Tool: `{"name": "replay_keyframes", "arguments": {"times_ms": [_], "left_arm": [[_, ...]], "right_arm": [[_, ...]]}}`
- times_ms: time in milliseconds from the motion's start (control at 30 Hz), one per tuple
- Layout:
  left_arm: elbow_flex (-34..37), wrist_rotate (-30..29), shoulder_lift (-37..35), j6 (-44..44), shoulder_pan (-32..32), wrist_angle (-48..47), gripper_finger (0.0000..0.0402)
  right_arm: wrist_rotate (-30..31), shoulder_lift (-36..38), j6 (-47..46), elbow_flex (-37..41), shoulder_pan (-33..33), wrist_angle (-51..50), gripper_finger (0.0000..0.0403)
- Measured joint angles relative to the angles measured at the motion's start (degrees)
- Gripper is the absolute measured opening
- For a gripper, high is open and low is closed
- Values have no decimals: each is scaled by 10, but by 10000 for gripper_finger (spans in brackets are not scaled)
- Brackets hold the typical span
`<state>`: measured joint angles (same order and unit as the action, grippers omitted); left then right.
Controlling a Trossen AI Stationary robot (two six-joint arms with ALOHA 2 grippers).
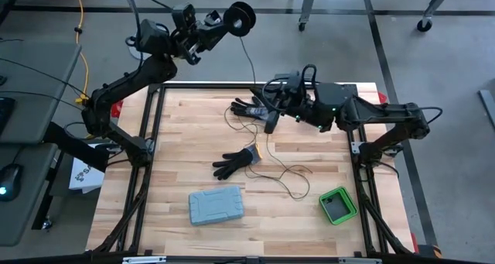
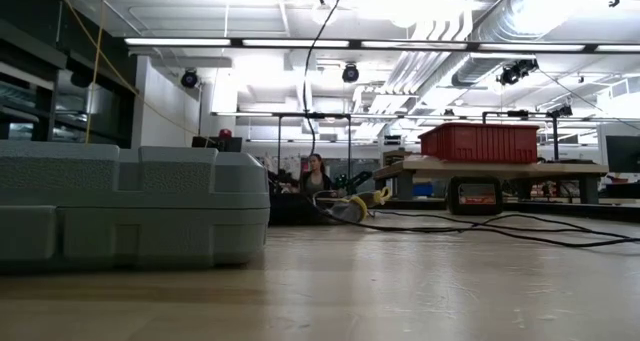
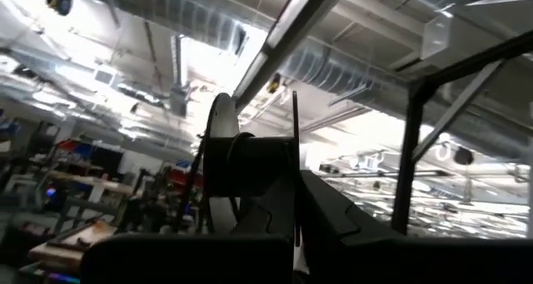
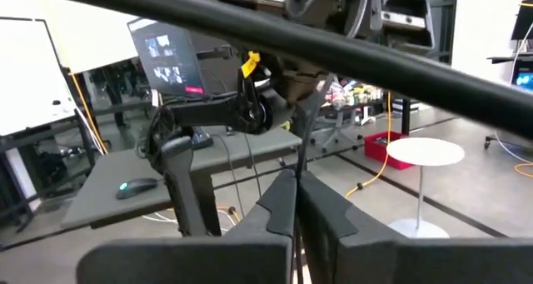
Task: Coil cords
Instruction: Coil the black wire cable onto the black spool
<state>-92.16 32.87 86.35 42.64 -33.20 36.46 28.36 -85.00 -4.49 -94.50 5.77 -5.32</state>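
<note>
Left gripper (image 1: 236,20) is raised beyond the table's far edge, jaws closed on a black spool (image 1: 242,18), presumably as the winding core. The cord (image 1: 249,63) hangs from it to the table (image 1: 178,132), trailing in loose squiggles. Right gripper (image 1: 271,123), far-centre, pinches the cord between closed jaws, evidently to keep it taut.

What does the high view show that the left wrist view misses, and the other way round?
Only the high view shows the table, the two black gloves, the grey case, the green box, the loose wire trailing across the wood, and the right pincer high over the table's far side. Only the left wrist view shows the ceiling ducts beyond. Both show the black spool held up in the left pincer, beyond the table's far edge.
</note>
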Motion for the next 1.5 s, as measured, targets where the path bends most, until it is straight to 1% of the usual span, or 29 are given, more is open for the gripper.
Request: {"name": "replay_keyframes", "arguments": {"times_ms": [67, 200, 367, 467, 567, 633, 733, 867, 1033, 1233, 1367, 1500], "left_arm": [[0, 15, 0, 17, -9, -15, 0], [0, 64, 0, 59, -19, -46, 0], [0, 148, 0, 85, -24, -111, 0], [0, 183, -4, 54, -23, -182, 0], [0, 178, -12, -1, -14, -250, 0], [0, 183, -15, -20, -12, -274, 0], [0, 228, -14, -6, -8, -283, 0], [0, 269, -15, 24, 8, -289, 0], [0, 270, -14, 64, 47, -294, 0], [0, 270, -14, 68, 102, -293, 0], [0, 244, -13, 68, 133, -278, 0], [0, 214, -8, 81, 151, -215, 0]], "right_arm": [[-1, 6, 0, 0, 0, -5, 0], [-1, 20, 3, 0, 0, -23, 0], [1, 32, 9, 0, 0, -34, 0], [-6, 39, 10, 0, 0, -34, 0], [-12, 43, 11, 0, 0, -40, 0], [-15, 45, 13, 0, 0, -43, 0], [-16, 53, 20, 0, 0, -52, 0], [-24, 60, 20, 0, -3, -63, 0], [-36, 61, 19, 0, -3, -63, 0], [-58, 61, 20, 0, -7, -65, 0], [-97, 58, 17, 0, -18, -65, 0], [-125, 46, 1, 0, -30, -53, 0]]}}
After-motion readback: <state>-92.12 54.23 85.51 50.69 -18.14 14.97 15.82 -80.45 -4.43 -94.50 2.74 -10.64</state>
